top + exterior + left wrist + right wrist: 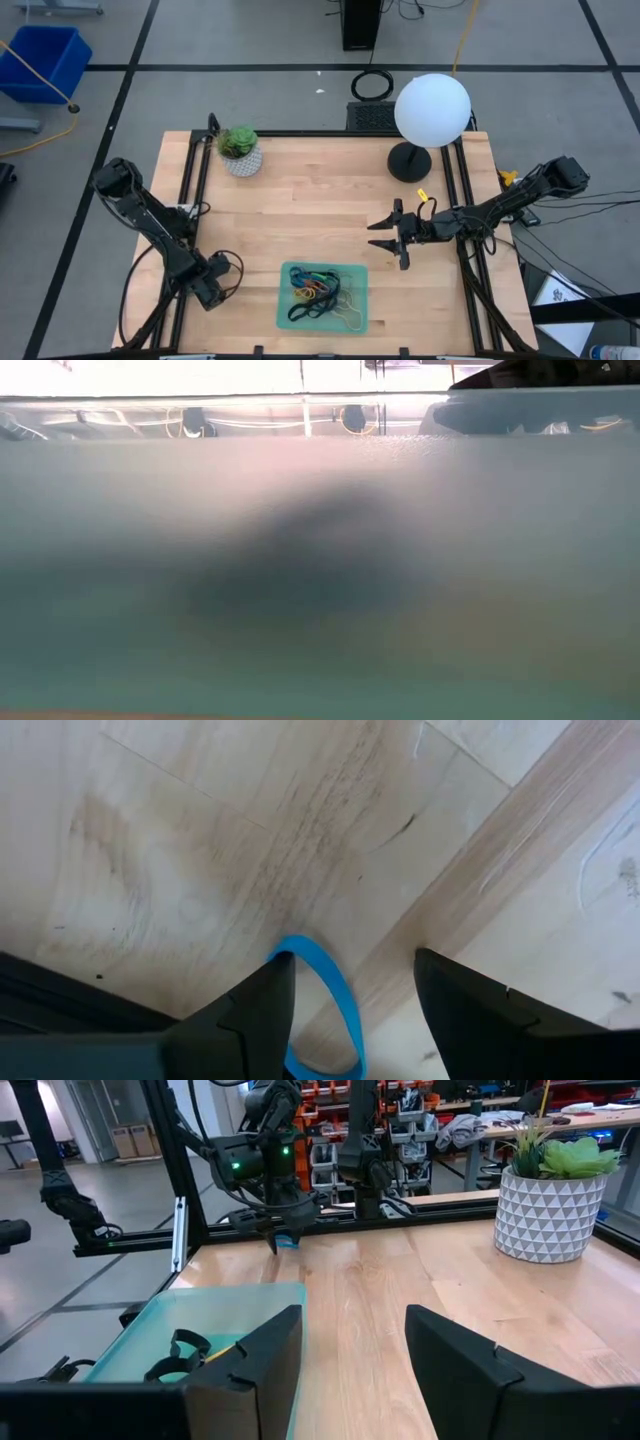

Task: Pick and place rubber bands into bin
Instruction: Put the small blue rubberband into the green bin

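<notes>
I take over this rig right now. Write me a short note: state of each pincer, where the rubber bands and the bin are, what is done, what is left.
Left pincer: open, low at the table's front-left edge, its fingers on either side of a blue rubber band lying on the wood; not gripped yet.
Right pincer: open, empty, waiting above the table's right half.
Green bin: front centre, already holding a pile of rubber bands.
Done: most bands are binned.
Left: close on the blue band and carry it to the bin. No other loose bands show.
</notes>
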You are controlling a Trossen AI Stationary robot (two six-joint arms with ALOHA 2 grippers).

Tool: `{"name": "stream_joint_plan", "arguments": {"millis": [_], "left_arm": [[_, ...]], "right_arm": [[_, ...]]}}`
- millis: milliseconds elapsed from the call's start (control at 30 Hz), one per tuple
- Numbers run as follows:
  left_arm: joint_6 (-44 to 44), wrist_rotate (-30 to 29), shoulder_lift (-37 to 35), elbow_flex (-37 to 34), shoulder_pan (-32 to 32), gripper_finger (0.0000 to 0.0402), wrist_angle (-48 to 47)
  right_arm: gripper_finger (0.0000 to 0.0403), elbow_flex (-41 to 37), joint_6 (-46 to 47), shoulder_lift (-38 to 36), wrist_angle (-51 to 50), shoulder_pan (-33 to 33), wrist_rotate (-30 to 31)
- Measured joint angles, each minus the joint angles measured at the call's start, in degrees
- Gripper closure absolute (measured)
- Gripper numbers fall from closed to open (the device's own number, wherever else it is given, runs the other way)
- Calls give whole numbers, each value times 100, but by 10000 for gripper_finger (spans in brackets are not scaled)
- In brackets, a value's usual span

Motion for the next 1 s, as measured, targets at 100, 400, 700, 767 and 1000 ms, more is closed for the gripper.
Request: {"name": "stream_joint_plan", "arguments": {"millis": [100,400,700,767,1000], "left_arm": [[-1,19,0,-4,0,207,-19],[-20,49,2,-4,-2,303,-71],[17,50,2,-4,-2,390,-73],[2,61,2,-4,-2,395,-76],[298,147,27,161,0,397,-166]], "right_arm": [[229,0,-2,0,-2,0,-2],[227,0,-3,0,-2,0,-2],[230,0,-4,0,-2,0,-4],[228,0,-4,0,-2,0,-7],[231,0,-4,0,-4,0,-7]]}}
